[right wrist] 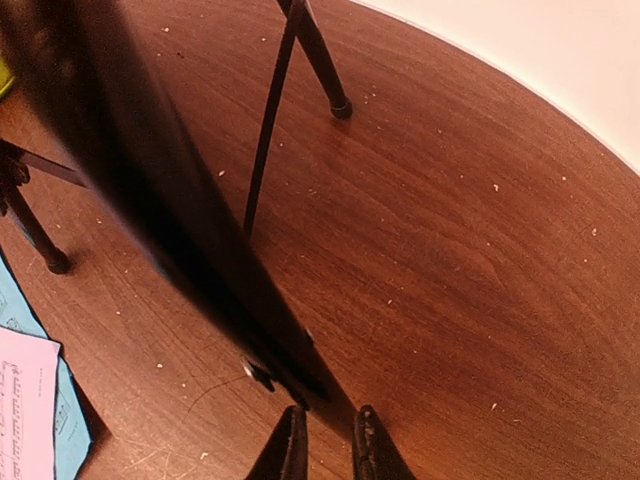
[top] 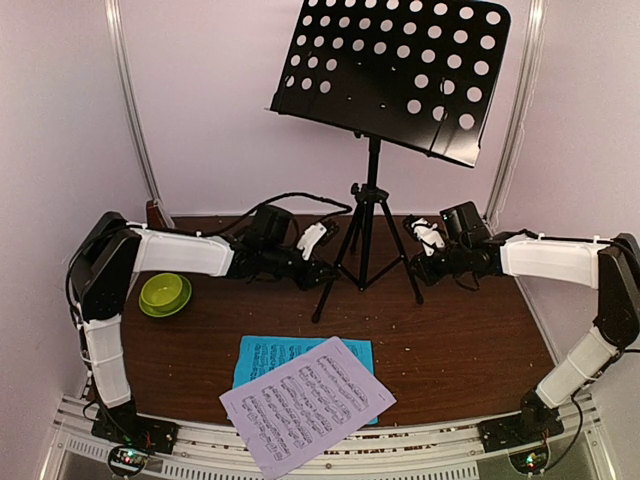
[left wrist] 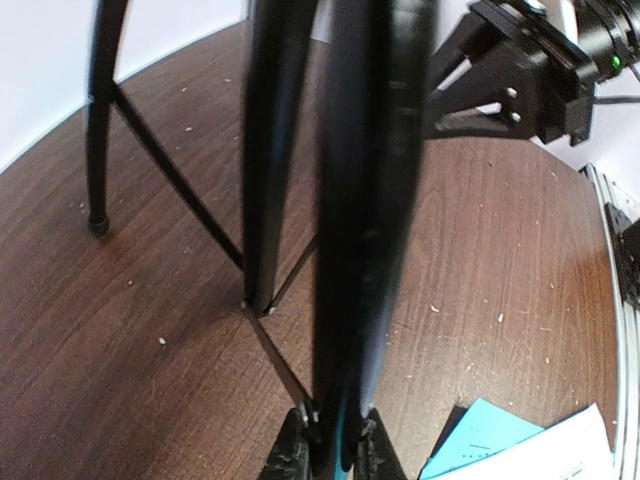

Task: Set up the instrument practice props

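Observation:
The black music stand (top: 398,70) rises on its tripod (top: 366,245) at mid-table. My left gripper (top: 328,268) is shut on the tripod's left leg (left wrist: 365,250), which runs down between the fingers (left wrist: 290,455). On the other side, my right gripper (top: 412,262) is closing on the right leg (right wrist: 190,240), whose lower end sits between the jaws (right wrist: 328,445). Near the front edge a white music sheet (top: 305,400) lies across a cyan one (top: 262,355). A small brown shape (top: 156,213) peeks out behind the left arm.
A lime-green bowl (top: 165,293) sits at the left beside the left arm. Walls close in the back and both sides. Cables (top: 300,200) trail behind the left wrist. The tripod's far feet (right wrist: 341,105) rest on the wooden tabletop (top: 470,340).

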